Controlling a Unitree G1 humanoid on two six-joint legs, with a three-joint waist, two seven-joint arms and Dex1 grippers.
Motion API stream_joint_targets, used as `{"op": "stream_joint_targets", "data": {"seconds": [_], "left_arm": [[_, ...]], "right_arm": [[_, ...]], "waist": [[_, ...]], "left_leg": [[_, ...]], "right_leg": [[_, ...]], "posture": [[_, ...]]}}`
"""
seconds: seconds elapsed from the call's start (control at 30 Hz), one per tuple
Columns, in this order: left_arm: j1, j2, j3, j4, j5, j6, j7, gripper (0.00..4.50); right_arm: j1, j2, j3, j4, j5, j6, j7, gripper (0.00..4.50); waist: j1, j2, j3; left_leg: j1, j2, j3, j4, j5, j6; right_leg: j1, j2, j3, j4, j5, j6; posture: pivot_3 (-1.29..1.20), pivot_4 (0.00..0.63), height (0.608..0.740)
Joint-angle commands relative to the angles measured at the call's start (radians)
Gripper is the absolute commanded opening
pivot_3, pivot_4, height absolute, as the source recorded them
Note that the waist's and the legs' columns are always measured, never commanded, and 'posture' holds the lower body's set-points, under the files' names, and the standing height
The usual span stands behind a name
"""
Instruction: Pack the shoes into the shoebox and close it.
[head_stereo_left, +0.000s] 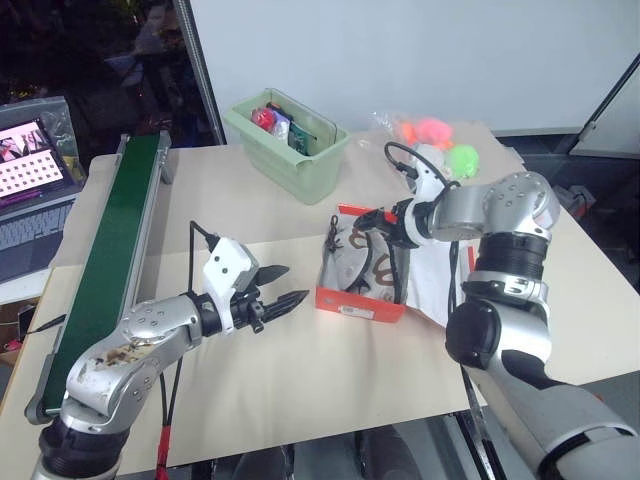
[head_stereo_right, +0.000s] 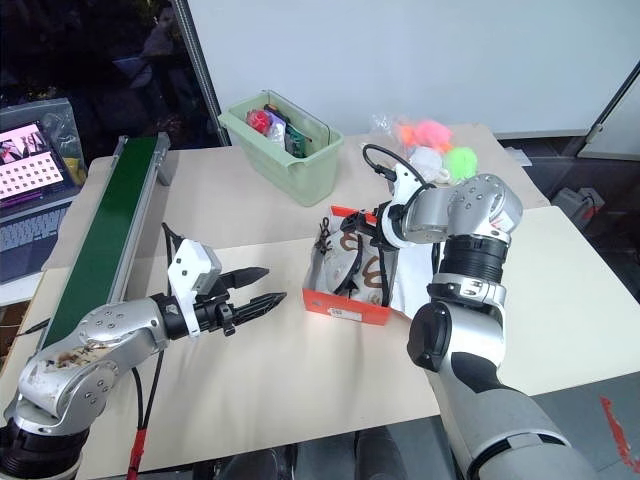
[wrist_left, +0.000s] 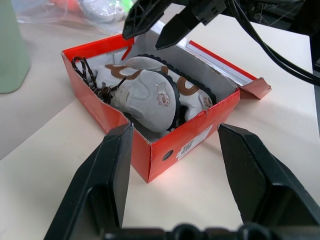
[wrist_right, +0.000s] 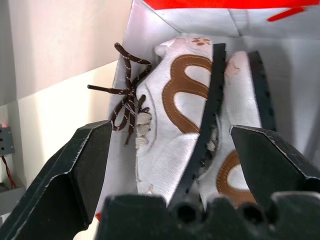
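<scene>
Both shoes (wrist_left: 150, 95) are lying on their sides inside the shoebox (head_stereo_left: 360, 298), two of them, packed side by side with dark laces (wrist_right: 127, 107) spilling over one wall, so the packing step is looking done and the closing step is coming up. The one shoebox is sitting in the middle of the counter (head_stereo_left: 300, 380), its flap lid (wrist_left: 235, 70) lying open on the far side from the left arm. The right end effector (wrist_left: 162, 22) is hovering just above the open box, fingers spread wide and grasping nothing. The left end effector (head_stereo_left: 275, 290) is waiting just beside the box's labelled end, jaws parted and empty, not touching the cardboard. Next, I reckon, one arm is going to have to get under that flap and swing it over the shoes, perhaps with the other steadying the box, and those stray laces may be catching under the lid. Farther back, one pale green bin (head_stereo_left: 290, 150) is standing near the counter's far edge.
</scene>
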Motion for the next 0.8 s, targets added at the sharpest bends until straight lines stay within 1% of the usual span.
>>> {"op": "stream_joint_targets", "data": {"seconds": [0.03,0.13,0.23,0.27,0.3,0.33,0.4,0.43,0.5,0.53,0.57,0.63,0.67,0.73,0.8], "left_arm": [[-0.029,-0.008,-0.003,0.003,0.011,-0.034,-0.016,2.87],[-0.033,-0.013,-0.007,0.016,0.021,-0.044,-0.026,2.87],[-0.034,-0.017,-0.014,0.034,0.028,-0.062,-0.042,2.87],[-0.033,-0.017,-0.014,0.039,0.03,-0.067,-0.047,2.87],[-0.032,-0.017,-0.017,0.045,0.035,-0.074,-0.054,2.87],[-0.031,-0.017,-0.018,0.049,0.039,-0.08,-0.061,2.87],[-0.037,-0.017,-0.028,0.062,0.046,-0.097,-0.084,2.87],[-0.038,-0.017,-0.031,0.067,0.049,-0.103,-0.093,2.87],[-0.041,-0.021,-0.032,0.077,0.05,-0.114,-0.11,2.87],[-0.045,-0.02,-0.037,0.085,0.054,-0.125,-0.125,2.87],[-0.048,-0.019,-0.041,0.092,0.057,-0.134,-0.137,2.87],[-0.064,-0.015,-0.057,0.12,0.07,-0.161,-0.172,2.87],[-0.069,-0.014,-0.062,0.129,0.074,-0.17,-0.185,2.87],[-0.086,-0.014,-0.076,0.151,0.082,-0.191,-0.217,2.87],[-0.108,-0.017,-0.094,0.173,0.082,-0.21,-0.263,2.87]], "right_arm": [[0.041,-0.021,0.016,-0.185,0.028,0.008,0.012,4.43],[0.153,-0.068,0.085,-0.373,0.118,0.008,0.096,4.43],[0.258,-0.123,0.099,-0.593,0.211,0.008,0.182,4.43],[0.276,-0.131,0.1,-0.639,0.23,0.008,0.201,3.92],[0.297,-0.12,0.063,-0.686,0.277,0.008,0.208,3.75],[0.31,-0.107,0.035,-0.714,0.309,0.008,0.209,3.38],[0.371,-0.154,0.006,-0.836,0.411,0.008,0.273,2.68],[0.39,-0.173,0.005,-0.873,0.442,0.008,0.296,2.39],[0.44,-0.211,-0.015,-0.935,0.507,0.008,0.329,1.66],[0.496,-0.256,-0.027,-0.987,0.548,0.007,0.376,1.36],[0.537,-0.29,-0.033,-1.023,0.579,0.003,0.408,0.96],[0.706,-0.368,-0.096,-1.099,0.683,-0.01,0.494,0.33],[0.765,-0.395,-0.11,-1.118,0.714,-0.025,0.515,0.05],[0.926,-0.463,-0.126,-1.171,0.763,-0.057,0.579,0.05],[1.109,-0.491,-0.083,-1.225,0.716,-0.09,0.599,0.05]], "waist": [[0.002,0.0,0.0],[0.003,0.0,0.0],[0.004,0.0,0.0],[0.004,0.0,0.0],[0.002,0.001,0.0],[-0.001,0.001,0.0],[0.0,0.001,0.0],[0.004,0.001,0.0],[0.005,0.001,0.0],[0.006,0.001,0.0],[0.008,0.001,0.0],[0.018,0.0,0.0],[0.029,0.0,0.001],[0.033,0.0,0.001],[0.034,0.0,0.001]], "left_leg": [[0.0,0.0,0.0,0.0,0.0,0.0],[-0.001,0.0,0.0,0.0,0.0,0.0],[-0.001,0.0,0.0,0.0,0.0,0.001],[-0.001,0.0,0.0,0.0,0.0,0.001],[-0.001,0.0,0.0,0.0,0.0,0.001],[-0.001,0.0,0.0,0.0,0.0,0.001],[0.001,0.001,0.0,0.0,0.0,0.001],[0.001,0.001,0.0,0.0,0.0,0.001],[0.001,0.001,0.0,0.0,-0.001,0.001],[0.001,0.0,0.0,0.0,-0.001,0.001],[0.001,0.0,0.0,0.0,-0.001,0.001],[0.0,0.0,0.0,0.0,-0.001,0.002],[0.0,0.0,-0.001,0.0,-0.002,0.003],[0.0,0.0,0.0,0.0,-0.002,0.004],[0.001,0.0,0.001,0.0,-0.002,0.004]], "right_leg": [[0.0,0.0,0.0,0.0,0.0,0.0],[-0.001,0.0,0.0,0.0,0.0,0.0],[-0.001,0.0,0.0,0.0,0.0,0.001],[-0.001,0.0,0.0,0.0,0.0,0.001],[-0.001,0.0,0.0,-0.001,0.0,0.001],[-0.001,0.0,0.0,-0.001,0.0,0.001],[0.0,0.0,0.0,-0.002,-0.001,0.001],[0.0,0.0,0.0,-0.002,-0.001,0.001],[0.0,0.0,0.0,-0.002,-0.002,0.001],[0.0,0.0,0.0,-0.002,-0.002,0.001],[0.001,0.0,0.0,-0.003,-0.002,0.001],[0.002,0.0,-0.001,-0.003,-0.003,0.002],[0.002,-0.001,-0.001,-0.004,-0.003,0.003],[0.003,0.0,-0.002,-0.006,-0.003,0.003],[0.004,-0.001,-0.001,-0.006,-0.003,0.003]], "posture": [[0.0,0.15,0.74],[0.0,0.15,0.74],[0.0,0.15,0.74],[0.0,0.15,0.74],[0.0,0.15,0.74],[0.0,0.15,0.74],[0.0,0.15,0.74],[0.0,0.15,0.74],[0.0,0.15,0.74],[0.0,0.15,0.74],[0.0,0.15,0.74],[0.0,0.15,0.74],[0.0,0.15,0.74],[0.0,0.15,0.74],[0.0,0.15,0.74]]}}
